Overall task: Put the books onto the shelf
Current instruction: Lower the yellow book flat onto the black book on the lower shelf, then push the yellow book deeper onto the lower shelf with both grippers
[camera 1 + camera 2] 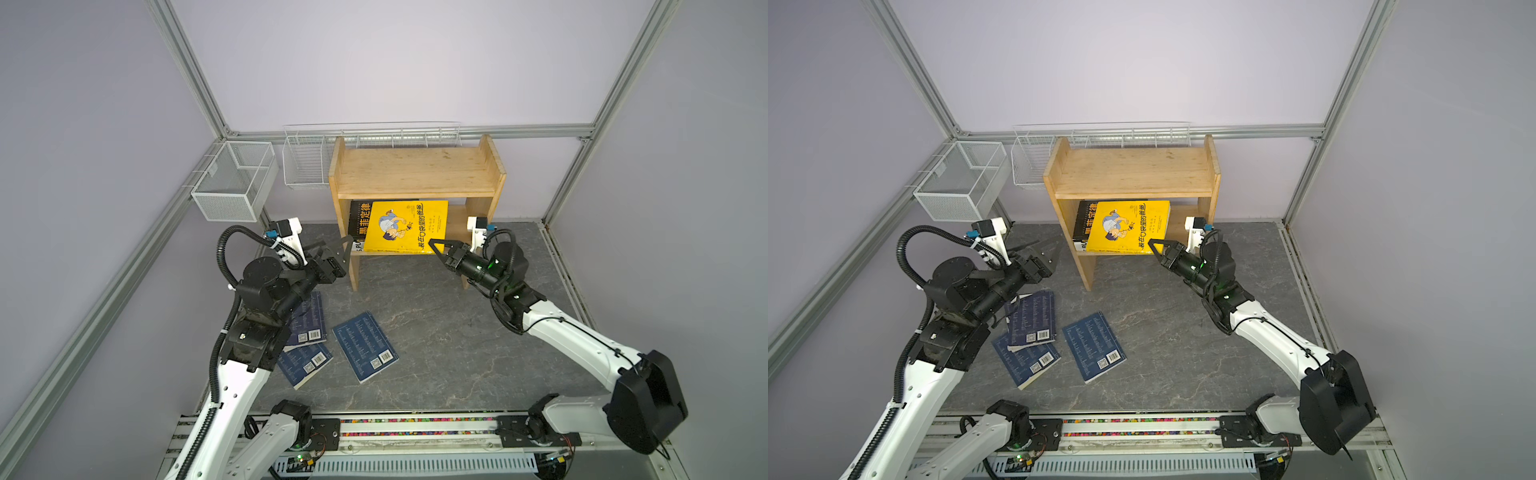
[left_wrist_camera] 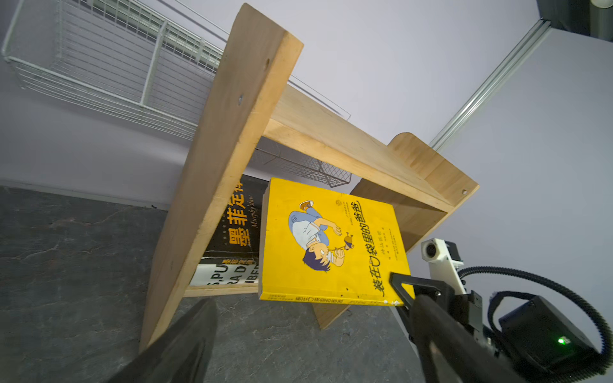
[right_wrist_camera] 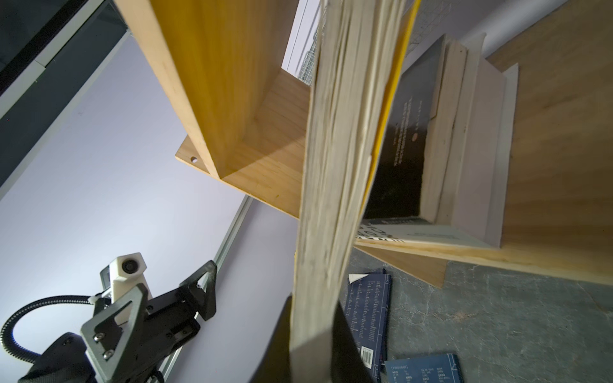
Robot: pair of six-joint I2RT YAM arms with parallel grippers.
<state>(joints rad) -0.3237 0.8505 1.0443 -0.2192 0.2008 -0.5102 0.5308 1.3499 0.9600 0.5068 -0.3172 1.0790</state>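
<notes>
Three navy-blue paperback books (image 1: 365,347) lie flat, barcodes up, on the dark grey stone-patterned desk (image 1: 436,332). They are nearest the viewer and left of centre; two overlap and the third lies just beside them.

Beyond them the left arm's black tool (image 1: 330,249) hovers with its jaws spread and nothing between them, just beside the shelf's left side panel. Opposite, the right arm's black tool (image 1: 436,245) is clamped on the lower corner of a yellow paperback with a cartoon boy on its cover (image 1: 405,226).

That book sits tilted in the lower tier of the light pine two-tier shelf (image 1: 415,170), cover facing outward, its bottom edge above the board's front lip. At the tier's left end a black paperback with yellow lettering (image 1: 359,218) rests on a thick white one with bold black letters (image 2: 225,278). The upper board is bare.

To seat the yellow book well, the right tool should probably hold on while sliding it deeper, letting go only once it rests fully on top of the black one. Released too soon, it may tip off the stack.

Behind the shelf, white wire baskets (image 1: 307,166) hang on pale lilac walls framed by aluminium posts.
</notes>
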